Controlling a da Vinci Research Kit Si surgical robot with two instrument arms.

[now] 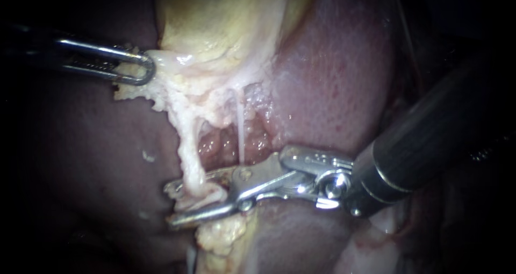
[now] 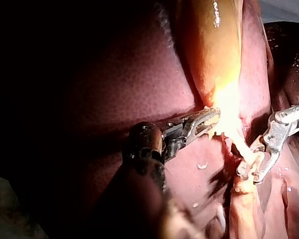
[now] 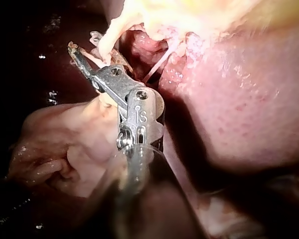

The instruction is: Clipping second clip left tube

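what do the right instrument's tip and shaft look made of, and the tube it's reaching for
The right instrument has a tip that looks like bare polished metal: silvery, with bright glints. Its shaft looks dark and matte, maybe coated metal or composite. The left tube is soft wet tissue, pale and lumpy.

Carrier in shot: the liver, pinkish-mauve, in all three views.
Gallbladder lies directly on it, yellowish, with pale shreddy tissue at its narrow end touching the liver surface.
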